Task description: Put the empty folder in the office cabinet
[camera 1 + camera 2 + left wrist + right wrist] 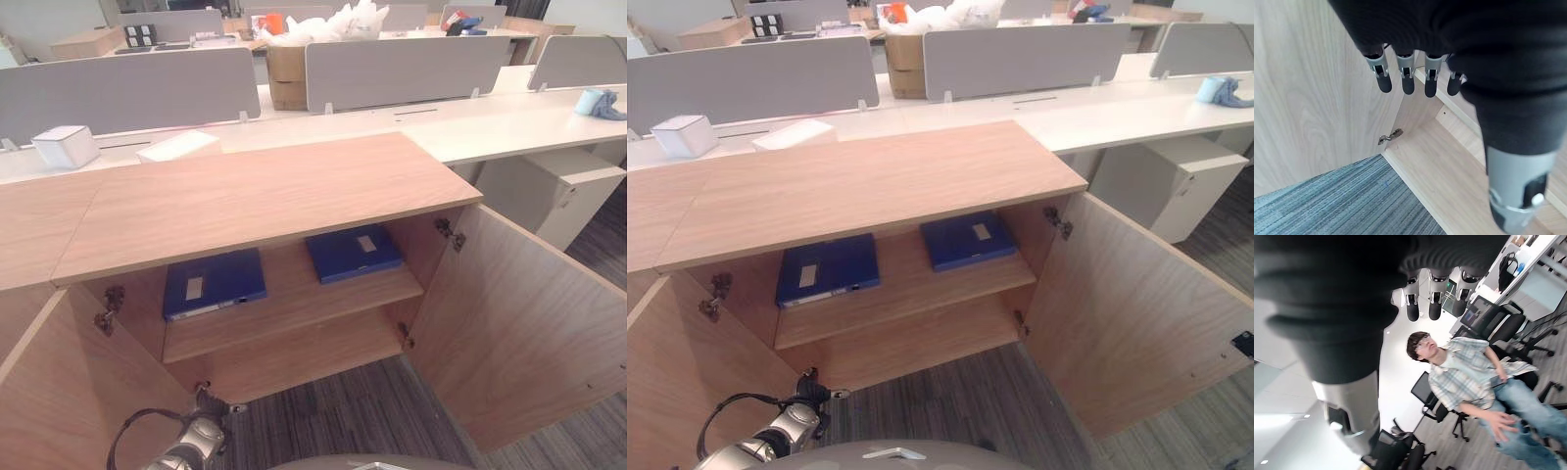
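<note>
The wooden cabinet [265, 201] fills the middle of the frame with both doors swung wide, the right door [519, 323] reaching toward the lower right and the left door [49, 392] toward the lower left. Two blue folders lie flat on its upper shelf [294, 308]: the left folder [213, 282] sits left of centre with a pale label on its cover, and the right folder [353, 253] lies further back toward the right, well apart from the first. The lower shelf [294, 357] beneath them is bare wood, and grey carpet [343, 421] runs along the bottom of the frame. Behind the cabinet, across the upper half, stands a white desk [509, 122] with grey divider panels [127, 93] and a small white box [65, 146] at the upper left. The left hand [1405, 73] hangs beside the left door near a hinge, fingers straight and released, holding nothing. The right hand [1432, 298] is lifted away with fingers relaxed and empty, and a seated person [1474, 382] shows beyond it among office chairs.
</note>
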Controlling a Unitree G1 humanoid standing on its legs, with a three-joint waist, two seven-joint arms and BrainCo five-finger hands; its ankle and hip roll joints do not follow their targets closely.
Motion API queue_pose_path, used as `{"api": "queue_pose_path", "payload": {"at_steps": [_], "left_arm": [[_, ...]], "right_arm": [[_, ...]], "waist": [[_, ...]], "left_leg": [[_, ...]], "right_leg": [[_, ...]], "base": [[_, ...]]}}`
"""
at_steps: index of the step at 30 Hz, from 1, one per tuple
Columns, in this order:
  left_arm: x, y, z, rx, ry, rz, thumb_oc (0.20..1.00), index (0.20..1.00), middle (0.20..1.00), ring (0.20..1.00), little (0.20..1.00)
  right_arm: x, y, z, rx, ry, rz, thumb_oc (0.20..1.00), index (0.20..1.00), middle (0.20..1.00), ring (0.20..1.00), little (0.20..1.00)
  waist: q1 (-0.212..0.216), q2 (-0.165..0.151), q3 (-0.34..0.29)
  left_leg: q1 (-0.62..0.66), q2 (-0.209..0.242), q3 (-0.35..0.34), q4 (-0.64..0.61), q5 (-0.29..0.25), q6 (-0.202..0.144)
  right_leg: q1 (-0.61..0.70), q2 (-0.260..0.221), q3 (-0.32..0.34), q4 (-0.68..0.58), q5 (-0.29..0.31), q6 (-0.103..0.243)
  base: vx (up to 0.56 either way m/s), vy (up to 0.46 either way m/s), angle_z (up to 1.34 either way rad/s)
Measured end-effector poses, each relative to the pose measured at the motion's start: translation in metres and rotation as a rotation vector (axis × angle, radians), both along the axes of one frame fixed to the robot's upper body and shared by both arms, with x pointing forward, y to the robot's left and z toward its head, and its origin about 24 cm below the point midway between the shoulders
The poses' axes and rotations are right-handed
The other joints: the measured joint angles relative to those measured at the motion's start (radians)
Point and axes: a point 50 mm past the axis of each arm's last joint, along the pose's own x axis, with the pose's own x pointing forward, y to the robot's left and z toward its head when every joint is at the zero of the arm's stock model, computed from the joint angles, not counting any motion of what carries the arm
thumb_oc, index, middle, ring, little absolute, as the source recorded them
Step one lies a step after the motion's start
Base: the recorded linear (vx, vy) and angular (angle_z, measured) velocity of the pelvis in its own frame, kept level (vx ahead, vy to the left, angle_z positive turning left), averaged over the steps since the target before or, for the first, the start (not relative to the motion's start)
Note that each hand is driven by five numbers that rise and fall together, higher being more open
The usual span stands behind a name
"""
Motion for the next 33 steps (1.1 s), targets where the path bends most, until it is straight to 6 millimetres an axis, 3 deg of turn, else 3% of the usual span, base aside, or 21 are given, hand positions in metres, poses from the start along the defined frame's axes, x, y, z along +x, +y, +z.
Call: {"api": "queue_pose_path", "payload": {"at_steps": [1, 4, 7, 12, 14, 17, 26, 33], "left_arm": [[-0.006, 0.001, -0.003, 0.012, 0.032, -0.004, 1.0, 1.0, 1.0, 1.0, 1.0], [-0.007, 0.0, -0.003, 0.013, 0.04, -0.017, 1.0, 1.0, 1.0, 1.0, 1.0], [-0.009, -0.002, -0.004, 0.025, 0.056, -0.055, 1.0, 1.0, 1.0, 1.0, 1.0], [-0.007, -0.005, -0.004, 0.024, 0.053, -0.076, 1.0, 1.0, 1.0, 1.0, 1.0], [-0.006, -0.004, -0.004, 0.026, 0.052, -0.076, 1.0, 1.0, 1.0, 1.0, 1.0], [-0.001, -0.005, -0.002, 0.013, 0.031, -0.085, 1.0, 1.0, 1.0, 1.0, 1.0], [0.005, -0.003, 0.002, 0.001, -0.001, -0.103, 1.0, 1.0, 1.0, 1.0, 1.0], [0.003, -0.002, 0.001, 0.003, 0.001, -0.103, 1.0, 1.0, 1.0, 1.0, 1.0]], "right_arm": [[-0.014, 0.003, -0.03, 0.101, 0.067, -0.043, 1.0, 1.0, 1.0, 1.0, 1.0], [-0.022, 0.015, -0.073, 0.223, 0.145, -0.043, 1.0, 1.0, 1.0, 1.0, 1.0], [-0.027, 0.049, -0.144, 0.405, 0.208, -0.023, 1.0, 1.0, 1.0, 1.0, 1.0], [-0.005, 0.093, -0.191, 0.652, -0.039, -0.052, 1.0, 1.0, 1.0, 1.0, 1.0], [0.016, 0.113, -0.203, 0.711, -0.147, 0.005, 1.0, 1.0, 1.0, 1.0, 1.0], [0.025, 0.124, -0.211, 0.758, -0.21, 0.06, 1.0, 1.0, 1.0, 1.0, 1.0], [0.052, 0.132, -0.203, 0.725, -0.264, 0.252, 1.0, 1.0, 1.0, 1.0, 1.0], [0.053, 0.133, -0.202, 0.697, -0.208, 0.284, 1.0, 1.0, 1.0, 1.0, 1.0]], "waist": [[-0.009, -0.001, 0.0], [-0.009, -0.006, -0.002], [-0.009, -0.006, -0.003], [-0.005, 0.03, 0.004], [-0.005, 0.031, 0.007], [0.001, 0.025, 0.014], [0.021, 0.005, 0.06], [0.021, 0.004, 0.075]], "left_leg": [[0.01, 0.001, -0.011, 0.0, 0.0, 0.0], [0.019, 0.002, -0.009, 0.0, -0.003, 0.004], [0.025, 0.0, -0.005, 0.0, -0.003, 0.004], [0.037, -0.013, 0.017, 0.0, -0.007, 0.01], [0.033, -0.018, 0.027, 0.0, -0.007, 0.01], [0.034, -0.022, 0.032, 0.0, -0.008, 0.011], [0.036, -0.034, 0.035, 0.0, -0.006, 0.024], [0.036, -0.035, 0.029, 0.0, -0.006, 0.028]], "right_leg": [[0.017, 0.0, -0.012, 0.0, -0.003, 0.002], [0.025, 0.002, -0.011, 0.0, -0.005, -0.001], [0.028, 0.001, -0.007, 0.001, -0.005, 0.0], [0.022, -0.003, 0.02, 0.001, 0.0, 0.007], [0.011, -0.006, 0.03, 0.001, 0.002, 0.011], [0.011, -0.012, 0.031, 0.002, 0.003, 0.012], [0.018, -0.03, 0.032, 0.006, 0.015, 0.029], [0.02, -0.031, 0.026, 0.006, 0.016, 0.028]], "base": [[0.01, 0.011, 0.08], [0.0, 0.02, 0.03], [-0.03, 0.04, -0.03], [-0.05, 0.031, -0.14], [-0.07, 0.035, -0.16], [-0.02, 0.015, -0.04], [-0.01, 0.007, -0.01], [0.0, 0.0, 0.0]]}}
